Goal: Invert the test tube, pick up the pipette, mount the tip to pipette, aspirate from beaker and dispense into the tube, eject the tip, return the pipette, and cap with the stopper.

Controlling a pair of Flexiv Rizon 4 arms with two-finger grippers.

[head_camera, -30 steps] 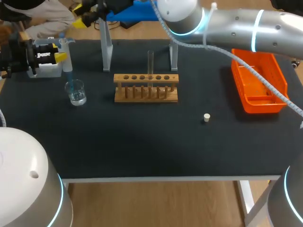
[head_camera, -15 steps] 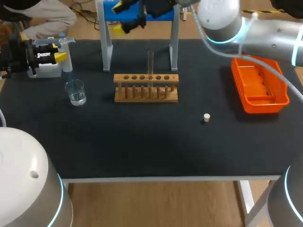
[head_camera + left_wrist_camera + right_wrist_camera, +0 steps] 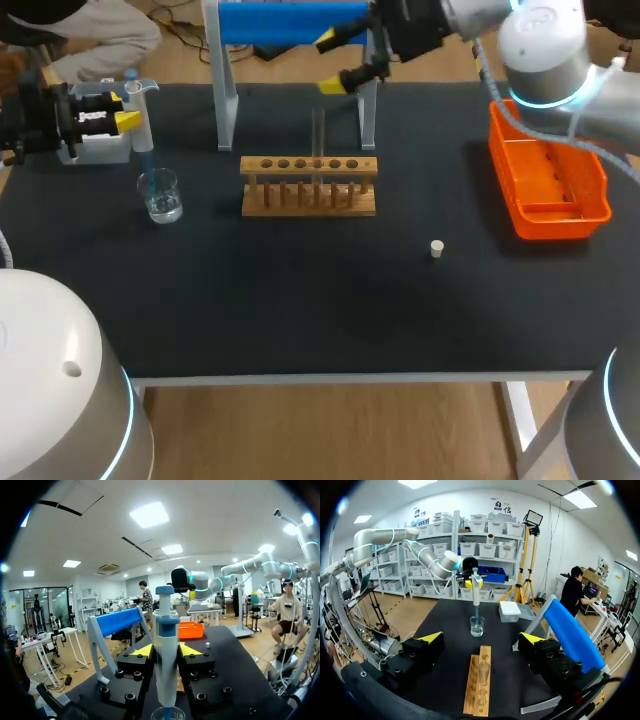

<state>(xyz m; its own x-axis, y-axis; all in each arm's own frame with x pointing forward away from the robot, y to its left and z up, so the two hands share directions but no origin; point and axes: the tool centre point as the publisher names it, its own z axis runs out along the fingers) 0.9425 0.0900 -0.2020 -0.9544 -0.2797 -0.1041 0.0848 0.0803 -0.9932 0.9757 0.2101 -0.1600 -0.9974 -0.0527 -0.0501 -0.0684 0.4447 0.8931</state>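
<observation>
Pipette (image 3: 165,630) clamped in your left tool (image 3: 165,650), tip in the beaker (image 3: 160,194), left of the rack (image 3: 309,186); aspirating, I judge. Tube (image 3: 318,135) upright in rack. Right tool (image 3: 338,62) wide open, behind rack. Left to do: dispense, eject, return, stopper (image 3: 436,248).

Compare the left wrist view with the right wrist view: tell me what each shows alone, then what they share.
Only the left wrist view: the orange bin and the small white stopper on the table, beyond the left end effector. Only the right wrist view: the wooden rack with the test tube standing in it, ahead of the open right end effector. Both: the pipette held in the left end effector over the beaker, and the blue stand.
</observation>
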